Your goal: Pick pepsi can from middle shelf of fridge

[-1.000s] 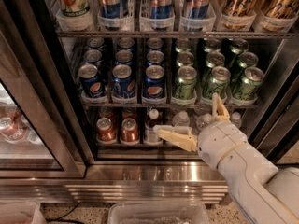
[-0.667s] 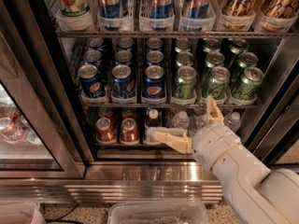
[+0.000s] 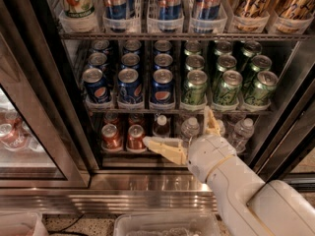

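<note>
Dark-blue pepsi cans stand in three lanes on the left of the middle shelf [image 3: 177, 110]. The front ones are at left [image 3: 96, 86], centre [image 3: 130, 86] and right [image 3: 162, 85]. The fridge [image 3: 59, 107] stands with its doorway open. My gripper [image 3: 179, 132] hangs in front of the lower shelf, below and right of the pepsi cans. It is open and holds nothing. One cream finger [image 3: 165, 147] points left toward the small red cans. The other finger [image 3: 211, 122] points up toward the green cans.
Green cans [image 3: 224, 85] fill the right half of the middle shelf. Tall slim cans [image 3: 167, 4] stand on the rack above. Small red cans [image 3: 123, 136] and water bottles [image 3: 241, 132] sit on the rack below. A clear bin [image 3: 167, 225] lies on the floor.
The arm has slid a little to the left, staying at the lower shelf's height. The cans have not moved.
</note>
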`<state>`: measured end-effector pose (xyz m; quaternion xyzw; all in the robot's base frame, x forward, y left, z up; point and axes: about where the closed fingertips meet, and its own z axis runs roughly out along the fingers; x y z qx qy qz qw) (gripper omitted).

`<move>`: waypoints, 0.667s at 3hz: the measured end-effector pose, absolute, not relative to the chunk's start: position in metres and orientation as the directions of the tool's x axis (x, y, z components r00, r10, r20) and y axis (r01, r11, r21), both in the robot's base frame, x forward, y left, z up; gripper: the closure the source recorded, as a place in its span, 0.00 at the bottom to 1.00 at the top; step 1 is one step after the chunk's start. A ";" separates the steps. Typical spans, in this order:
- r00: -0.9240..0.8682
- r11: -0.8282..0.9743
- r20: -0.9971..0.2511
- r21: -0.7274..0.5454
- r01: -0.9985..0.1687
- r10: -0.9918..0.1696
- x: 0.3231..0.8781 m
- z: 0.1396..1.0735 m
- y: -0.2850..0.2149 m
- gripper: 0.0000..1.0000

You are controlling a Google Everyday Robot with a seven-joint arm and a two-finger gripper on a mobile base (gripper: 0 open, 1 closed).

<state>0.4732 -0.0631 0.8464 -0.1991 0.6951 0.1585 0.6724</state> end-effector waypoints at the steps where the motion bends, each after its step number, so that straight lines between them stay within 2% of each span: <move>1: -0.040 0.891 -0.998 -0.022 -0.454 -0.045 0.475 0.846 -0.048 0.00; 2: -0.052 0.908 -0.998 -0.012 -0.419 -0.037 0.480 0.844 -0.055 0.00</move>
